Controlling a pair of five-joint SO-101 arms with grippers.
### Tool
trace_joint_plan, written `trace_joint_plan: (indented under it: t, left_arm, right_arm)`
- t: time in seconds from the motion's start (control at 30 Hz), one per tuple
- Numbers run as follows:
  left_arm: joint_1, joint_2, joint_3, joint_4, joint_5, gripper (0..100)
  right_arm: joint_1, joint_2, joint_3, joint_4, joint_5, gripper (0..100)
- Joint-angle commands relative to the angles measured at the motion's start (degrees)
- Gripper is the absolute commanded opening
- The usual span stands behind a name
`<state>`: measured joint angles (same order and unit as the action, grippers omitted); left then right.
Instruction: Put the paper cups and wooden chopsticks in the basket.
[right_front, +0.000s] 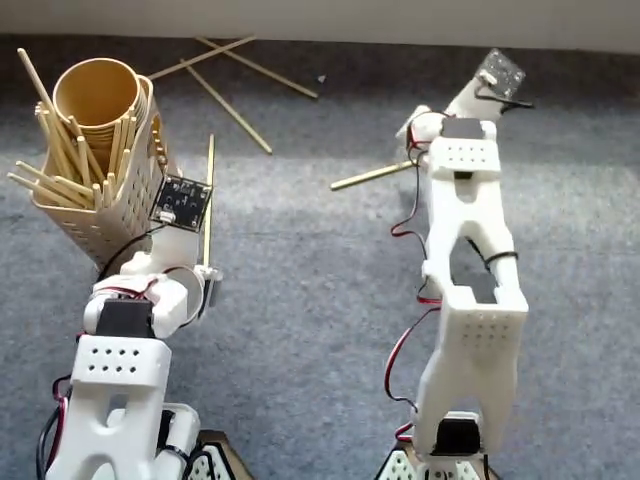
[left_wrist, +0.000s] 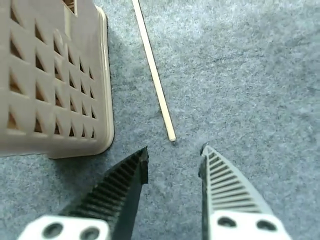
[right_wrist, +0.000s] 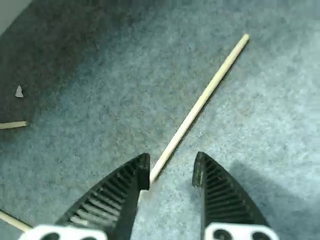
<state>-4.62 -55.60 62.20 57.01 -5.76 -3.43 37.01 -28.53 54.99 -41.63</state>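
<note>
The tan perforated basket (right_front: 95, 215) stands at the far left, holding stacked paper cups (right_front: 97, 95) and several wooden chopsticks (right_front: 60, 185). One chopstick (right_front: 209, 200) lies beside the basket. In the left wrist view the end of this chopstick (left_wrist: 157, 85) lies just ahead of my open left gripper (left_wrist: 174, 152), apart from both fingers. Another chopstick (right_front: 370, 177) lies mid-table. My right gripper (right_wrist: 171, 165) is open, and the near end of that chopstick (right_wrist: 200, 105) reaches between its jaws, close to the black finger (right_wrist: 135, 175).
Several more chopsticks (right_front: 232, 85) lie crossed on the grey carpet near the far edge. The basket wall (left_wrist: 55, 80) is close beside the left gripper. Stub ends of other chopsticks (right_wrist: 12, 125) show at the right wrist view's border.
</note>
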Motion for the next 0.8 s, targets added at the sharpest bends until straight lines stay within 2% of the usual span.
trace_joint_plan:
  t: [0.0,0.2,0.5,0.7,0.77]
  left_arm:
    - [0.57,-0.13,0.57,-0.62,0.62,19]
    - [0.57,-0.13,0.84,-0.70,0.62,19]
    - [0.57,-0.13,1.10,-0.70,0.62,19]
    - [0.57,-0.13,1.10,-0.62,0.62,19]
    - [0.57,-0.13,1.10,-0.62,0.62,19]
  right_arm:
    - [-0.48,4.53,-8.13,0.22,-4.66,15.2]
    - [-0.92,13.32,-18.33,5.58,-4.66,15.2]
    - [-0.66,23.69,-30.11,6.46,-4.40,15.2]
    - [-2.07,28.35,-33.89,6.55,6.07,14.2]
    - [-2.07,28.97,-34.33,7.78,8.35,7.9]
